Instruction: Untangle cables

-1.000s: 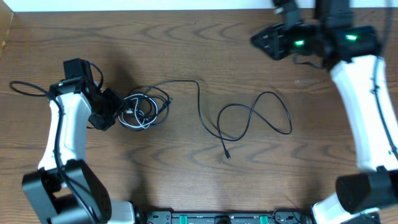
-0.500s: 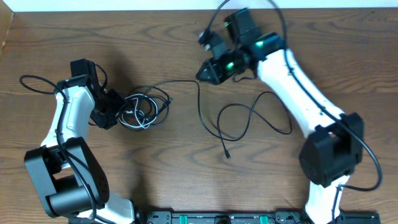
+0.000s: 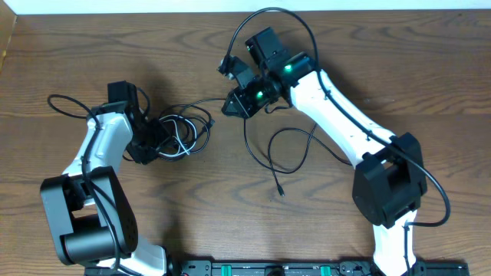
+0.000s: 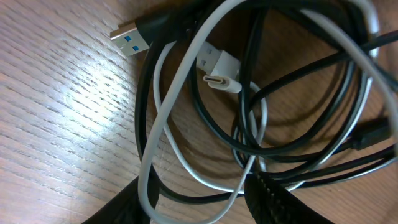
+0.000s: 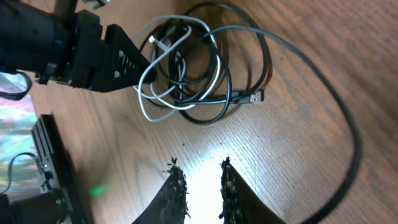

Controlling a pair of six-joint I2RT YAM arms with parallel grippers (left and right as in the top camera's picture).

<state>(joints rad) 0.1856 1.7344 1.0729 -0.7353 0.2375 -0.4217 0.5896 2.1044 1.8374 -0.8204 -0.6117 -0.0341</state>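
The tangled cables (image 3: 184,134) blocked the worktop (image 3: 430,92) just ahead of the left pincer (image 3: 156,142), its parted fingers either side of the white cord (image 4: 149,155). The right pincer (image 3: 229,107), jaws nearly together, hung close to the knot's right edge, above the long black cable (image 3: 246,138). That cable's loop and plug (image 3: 281,192) crossed the middle. Bare wood lay open at far right and along the front.
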